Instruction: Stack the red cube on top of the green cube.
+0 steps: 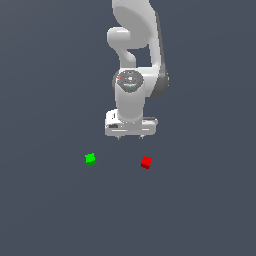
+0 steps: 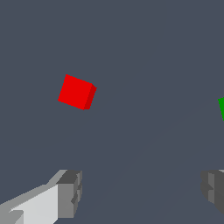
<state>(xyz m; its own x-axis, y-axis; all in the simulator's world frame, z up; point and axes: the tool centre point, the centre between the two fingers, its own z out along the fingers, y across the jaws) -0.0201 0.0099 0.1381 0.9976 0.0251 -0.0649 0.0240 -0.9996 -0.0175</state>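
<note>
The red cube (image 1: pixel 146 162) lies on the dark grey floor toward the exterior view's right. The green cube (image 1: pixel 90 159) lies apart from it toward the exterior view's left. My gripper (image 1: pixel 130 137) hangs above the floor behind the gap between the two cubes, nearer the red one, and touches neither. It is open and empty. In the wrist view the red cube (image 2: pixel 76 92) shows whole, the green cube (image 2: pixel 222 107) only as a sliver at the picture's edge, and my two fingertips (image 2: pixel 70 192) stand wide apart.
The dark grey floor (image 1: pixel 50 210) stretches flat all around. The white arm (image 1: pixel 135 60) rises behind the gripper.
</note>
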